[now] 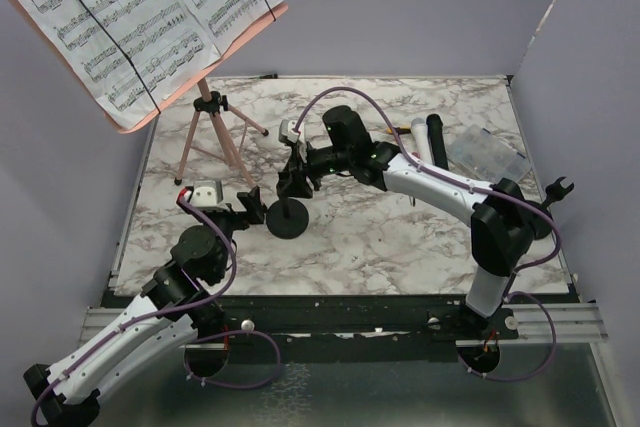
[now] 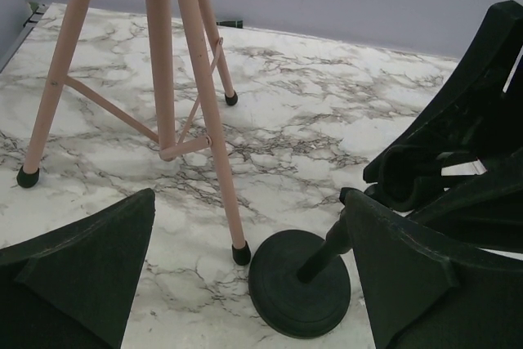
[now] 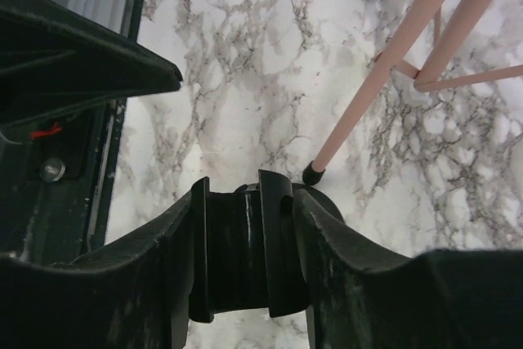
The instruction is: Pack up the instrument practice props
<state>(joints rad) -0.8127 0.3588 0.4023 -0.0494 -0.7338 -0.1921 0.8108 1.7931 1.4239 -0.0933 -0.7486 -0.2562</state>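
A black round-based holder stands on the marble table next to the front foot of the pink tripod music rest. The rest carries white sheet-music pages. My right gripper is shut on the holder's top clip. My left gripper is open around the holder's left side. Its right finger is close to the stem above the base. A white microphone and a black microphone lie at the back right. A second holder's clip shows at the right edge.
A clear plastic compartment box lies right of the microphones. The tripod's legs spread just left of the held holder, one foot almost touching its base. Grey walls close the back and sides.
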